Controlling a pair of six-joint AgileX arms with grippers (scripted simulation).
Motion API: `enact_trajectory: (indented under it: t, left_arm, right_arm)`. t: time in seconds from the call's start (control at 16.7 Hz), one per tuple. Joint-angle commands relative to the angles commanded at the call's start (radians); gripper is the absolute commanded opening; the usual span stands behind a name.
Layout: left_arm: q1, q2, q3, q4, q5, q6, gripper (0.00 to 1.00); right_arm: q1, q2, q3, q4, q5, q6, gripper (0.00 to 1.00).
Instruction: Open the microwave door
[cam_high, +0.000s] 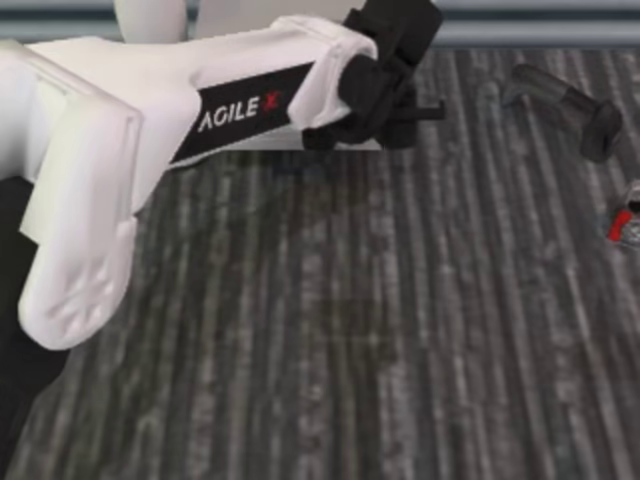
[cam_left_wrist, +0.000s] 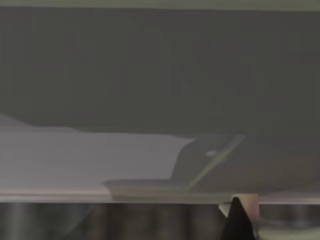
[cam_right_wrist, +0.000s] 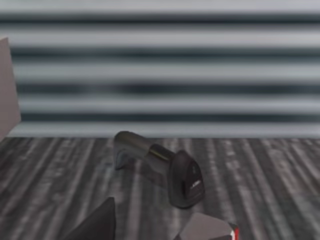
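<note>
Dark grey striped wooden table (cam_high: 380, 330) underfoot of everything, bare across the near part. White left arm (cam_high: 150, 130) lying across the top-left of the top view, lettered "AGILE X" in white with a red X on a black band. Black left gripper (cam_high: 405, 95) at the arm's end, reaching toward the far edge; whether its fingers are spread or pressed together cannot tell. One dark fingertip (cam_left_wrist: 236, 222) visible in the left wrist view, close against a large dark grey window of the light grey microwave door (cam_left_wrist: 160, 75), pale frame along the bottom. Boxy light grey microwave (cam_high: 260, 140) mostly hidden under the arm at the far edge. Farther right, dark grey handheld scanner (cam_high: 575, 105) lying on its side; near it a small red-and-grey block (cam_high: 625, 225). Right gripper (cam_right_wrist: 95, 222) only partly visible, fingers cannot tell. Horizontally striped wall (cam_right_wrist: 160, 70) behind.
</note>
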Motion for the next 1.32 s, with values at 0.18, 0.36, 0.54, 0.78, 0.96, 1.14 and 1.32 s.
enact_trajectory:
  t: [0.18,0.36,0.54,0.78,0.96,1.14,1.32]
  left_arm:
    - [0.0,0.0,0.0,0.0,0.0,0.0,0.0]
    - [0.0,0.0,0.0,0.0,0.0,0.0,0.0]
    - [-0.038,-0.038,-0.073,0.003,0.004,-0.004,0.0]
    - [-0.033,-0.093,-0.163,0.055,-0.02,-0.028,0.0]
    - [-0.033,-0.097,-0.167,0.058,-0.021,-0.03,0.0]
    - [-0.033,-0.097,-0.167,0.058,-0.021,-0.03,0.0]
    - [-0.033,-0.097,-0.167,0.058,-0.021,-0.03,0.0]
  right_arm:
    - [0.0,0.0,0.0,0.0,0.0,0.0,1.0]
    - [0.0,0.0,0.0,0.0,0.0,0.0,1.0]
    - [0.0,0.0,0.0,0.0,0.0,0.0,1.0]
    - [0.0,0.0,0.0,0.0,0.0,0.0,1.0]
    - [0.0,0.0,0.0,0.0,0.0,0.0,1.0]
    - [0.0,0.0,0.0,0.0,0.0,0.0,1.0]
    - [0.0,0.0,0.0,0.0,0.0,0.0,1.0]
